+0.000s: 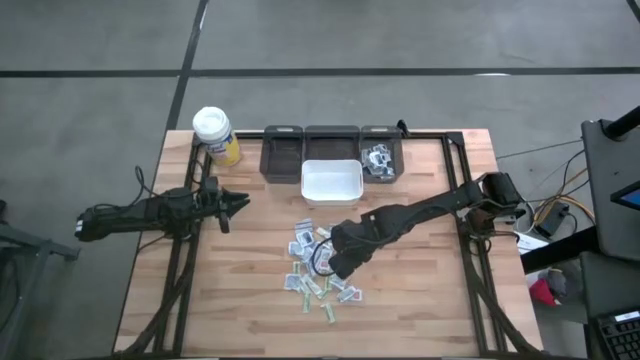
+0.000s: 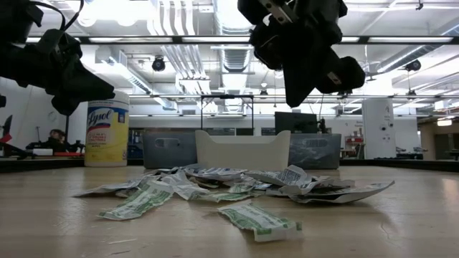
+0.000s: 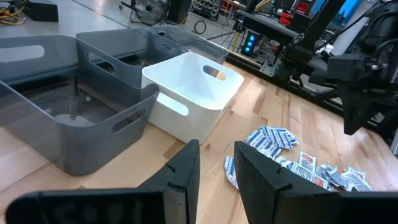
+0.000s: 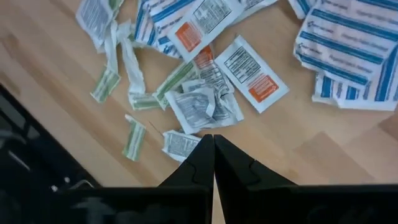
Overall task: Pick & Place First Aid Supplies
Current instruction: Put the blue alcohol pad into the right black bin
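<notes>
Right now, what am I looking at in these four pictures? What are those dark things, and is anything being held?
They are two robot arms at a wooden table. One camera looks down from above, one sits at table height, one rides each wrist. The right gripper hangs shut over a heap of first aid packets, holding nothing that I can see. The left gripper waits at the side, fingers apart and empty. Behind the heap stand a white bin, grey bins and a yellow wipes bottle.
</notes>
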Robot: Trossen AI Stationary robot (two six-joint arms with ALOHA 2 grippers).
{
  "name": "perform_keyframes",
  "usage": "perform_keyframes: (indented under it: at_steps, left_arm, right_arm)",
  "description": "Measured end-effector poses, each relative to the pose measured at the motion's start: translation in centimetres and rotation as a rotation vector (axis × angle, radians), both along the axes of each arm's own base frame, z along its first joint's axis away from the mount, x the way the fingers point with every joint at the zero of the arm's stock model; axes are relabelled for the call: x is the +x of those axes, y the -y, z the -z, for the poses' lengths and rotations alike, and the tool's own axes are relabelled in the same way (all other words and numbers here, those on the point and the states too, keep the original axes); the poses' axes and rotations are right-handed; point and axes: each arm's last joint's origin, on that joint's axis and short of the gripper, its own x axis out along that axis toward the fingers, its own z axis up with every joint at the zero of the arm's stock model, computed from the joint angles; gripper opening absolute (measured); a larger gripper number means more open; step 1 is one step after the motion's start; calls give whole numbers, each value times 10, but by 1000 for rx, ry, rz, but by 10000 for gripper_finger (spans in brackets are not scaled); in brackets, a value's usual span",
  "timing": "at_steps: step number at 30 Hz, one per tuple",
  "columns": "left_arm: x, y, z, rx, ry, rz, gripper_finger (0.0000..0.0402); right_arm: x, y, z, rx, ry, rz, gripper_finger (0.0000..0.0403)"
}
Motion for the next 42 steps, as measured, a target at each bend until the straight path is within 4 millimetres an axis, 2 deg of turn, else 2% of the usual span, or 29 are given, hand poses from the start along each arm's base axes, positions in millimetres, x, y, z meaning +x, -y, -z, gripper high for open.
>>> perform_keyframes:
  at_steps: [5,11,22,33,42]
  left_arm:
    - [0,0,0,0,0,0,94]
    - [0,0,0,0,0,0,94]
    - [0,0,0,0,0,0,94]
    - [0,0,0,0,0,0,94]
    - [0,0,0,0,0,0,94]
  right_arm:
    - [1,3,1,-72,11,41,8]
    - [0,10,1,-169,24,-104,8]
    - [2,19,1,-215,39,-126,8]
    - [16,24,-5,-373,211,-123,8]
    - [25,22,-10,-386,332,-218,8]
